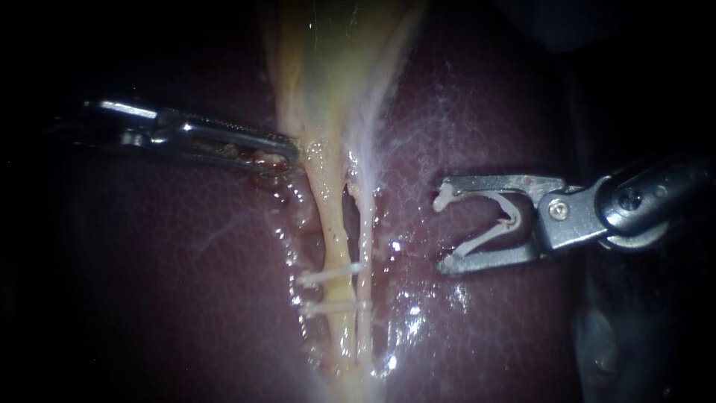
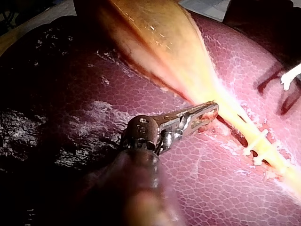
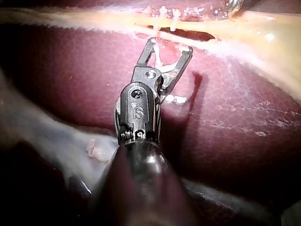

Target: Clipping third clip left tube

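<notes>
The yellowish left tube [image 1: 333, 224] runs down from the gallbladder [image 1: 328, 67], with a paler right tube [image 1: 366, 231] beside it. Two white clips [image 1: 328, 275] [image 1: 333, 306] sit across the left tube, low down. My right instrument [image 1: 444, 230] stands to the right of the tubes and apart from them. Its jaws are spread wide, with an open white clip [image 1: 496, 224] seated between them. In the right wrist view these jaws [image 3: 169, 45] point at the tubes just short of them. My left instrument [image 1: 287, 153] is shut on tissue at the gallbladder's narrow end [image 2: 211, 110].
Dark red liver [image 1: 186, 283] lies under and around the tubes, wet and glistening. A slit-like gap [image 1: 349, 205] shows between the two tubes above the clips. Pale tissue [image 3: 42, 132] lies beside my right instrument's shaft.
</notes>
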You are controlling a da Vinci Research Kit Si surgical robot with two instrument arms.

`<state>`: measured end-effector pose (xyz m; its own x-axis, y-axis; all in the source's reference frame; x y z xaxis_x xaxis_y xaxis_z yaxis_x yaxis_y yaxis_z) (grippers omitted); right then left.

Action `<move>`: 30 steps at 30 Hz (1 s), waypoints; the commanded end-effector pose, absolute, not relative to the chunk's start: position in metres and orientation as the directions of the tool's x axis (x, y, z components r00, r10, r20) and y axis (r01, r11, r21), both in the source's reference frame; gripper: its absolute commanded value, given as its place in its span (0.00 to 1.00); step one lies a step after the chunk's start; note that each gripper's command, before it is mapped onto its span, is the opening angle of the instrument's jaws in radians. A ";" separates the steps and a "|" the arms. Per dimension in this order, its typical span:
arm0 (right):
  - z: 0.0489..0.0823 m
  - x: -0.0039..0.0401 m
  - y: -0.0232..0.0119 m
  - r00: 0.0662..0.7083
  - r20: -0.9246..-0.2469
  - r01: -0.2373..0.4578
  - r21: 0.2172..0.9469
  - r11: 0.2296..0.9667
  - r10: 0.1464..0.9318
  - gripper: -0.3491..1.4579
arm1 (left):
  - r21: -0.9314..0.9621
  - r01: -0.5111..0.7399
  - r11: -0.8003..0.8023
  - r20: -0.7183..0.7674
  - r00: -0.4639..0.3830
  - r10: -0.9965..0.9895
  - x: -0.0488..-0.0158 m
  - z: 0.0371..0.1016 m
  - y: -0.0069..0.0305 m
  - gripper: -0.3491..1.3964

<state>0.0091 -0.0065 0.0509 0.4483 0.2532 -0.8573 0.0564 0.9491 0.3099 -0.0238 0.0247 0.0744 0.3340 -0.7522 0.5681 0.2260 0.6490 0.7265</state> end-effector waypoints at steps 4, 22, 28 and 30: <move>0.0509 0.0091 -0.0066 0.448 -0.857 0.057 0.310 0.949 0.253 0.47 | 0.728 0.223 0.648 0.567 0.334 -0.753 -0.0234 0.0739 0.0248 0.00; 0.0510 0.0097 -0.0068 0.445 -0.856 0.061 0.323 0.945 0.264 0.47 | 0.736 0.250 0.629 0.567 0.279 -0.775 -0.0195 0.0668 0.0284 0.00; 0.0516 0.0118 -0.0071 0.438 -0.815 0.024 0.433 0.901 0.380 0.47 | 0.735 0.251 0.629 0.568 0.279 -0.775 -0.0196 0.0667 0.0282 0.00; 0.0520 0.0128 -0.0074 0.433 -0.797 0.014 0.474 0.880 0.422 0.47 | 0.735 0.252 0.630 0.568 0.279 -0.774 -0.0197 0.0668 0.0281 0.00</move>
